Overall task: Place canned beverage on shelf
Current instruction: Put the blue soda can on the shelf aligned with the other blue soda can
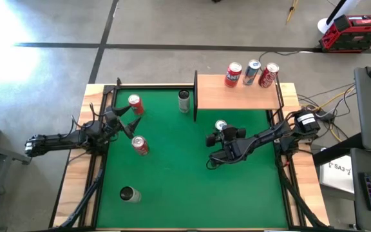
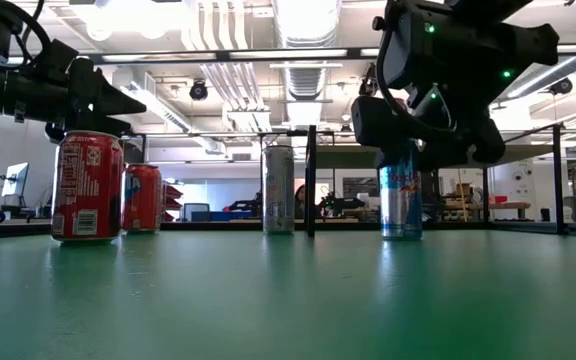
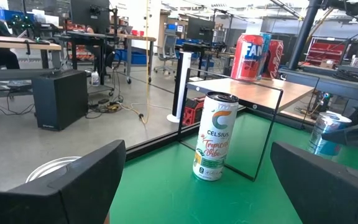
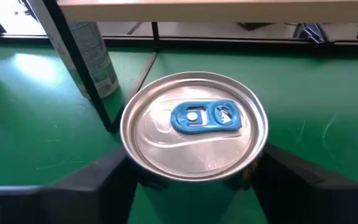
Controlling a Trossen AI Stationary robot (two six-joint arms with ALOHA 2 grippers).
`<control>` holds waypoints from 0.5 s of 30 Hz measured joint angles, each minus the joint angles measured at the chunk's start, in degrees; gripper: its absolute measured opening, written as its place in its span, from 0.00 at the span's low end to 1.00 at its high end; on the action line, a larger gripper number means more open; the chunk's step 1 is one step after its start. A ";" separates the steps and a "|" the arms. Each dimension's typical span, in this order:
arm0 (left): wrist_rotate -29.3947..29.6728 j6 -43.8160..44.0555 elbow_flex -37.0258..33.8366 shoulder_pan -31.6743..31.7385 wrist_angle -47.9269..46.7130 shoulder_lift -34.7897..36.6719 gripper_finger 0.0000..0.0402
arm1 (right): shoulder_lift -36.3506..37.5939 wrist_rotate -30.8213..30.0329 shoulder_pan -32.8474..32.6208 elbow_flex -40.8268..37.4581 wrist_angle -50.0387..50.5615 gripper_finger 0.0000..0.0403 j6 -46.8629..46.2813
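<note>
The worktop (image 1: 185, 200) is covered by a green mat. The shelf (image 1: 237, 96) sits at its far edge and carries three cans (image 1: 252, 73). Just beside the shelf's left rail stands a slim pale can (image 1: 184, 101); a blue-tabbed can (image 1: 221, 126) stands just in front of the shelf. Two red cans (image 1: 136, 105) and a silver can (image 1: 129, 194) stand well to the shelf's left.

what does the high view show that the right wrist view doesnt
Only the high view: three cans standing on the shelf, three more cans on the left of the green mat, and the left end effector open between two red cans.

Only the right wrist view: the blue pull tab on the can's lid, with the right end effector closing on either side of the can.

Both: the blue-tab can, the slim can by the shelf's black rail, and the green mat.
</note>
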State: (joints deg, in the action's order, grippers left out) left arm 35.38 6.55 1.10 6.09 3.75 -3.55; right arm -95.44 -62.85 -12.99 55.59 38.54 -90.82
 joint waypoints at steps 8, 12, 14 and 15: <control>0.02 0.00 0.00 0.02 0.02 0.00 0.96 | -0.04 0.49 0.26 1.19 0.86 0.55 -0.14; 0.01 0.00 0.00 0.02 0.02 0.00 0.96 | -0.04 1.13 0.26 4.85 6.21 0.55 -1.24; 0.00 0.00 0.00 0.00 0.02 0.00 0.96 | -0.04 2.61 0.26 8.52 12.00 0.55 -3.11; 0.01 0.00 0.00 0.01 0.02 0.00 0.96 | -0.04 3.52 0.26 10.59 15.33 0.55 -4.43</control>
State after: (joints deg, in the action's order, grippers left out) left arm 35.39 6.55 1.10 6.10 3.77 -3.55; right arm -95.48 -59.33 -12.73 66.18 53.86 -95.24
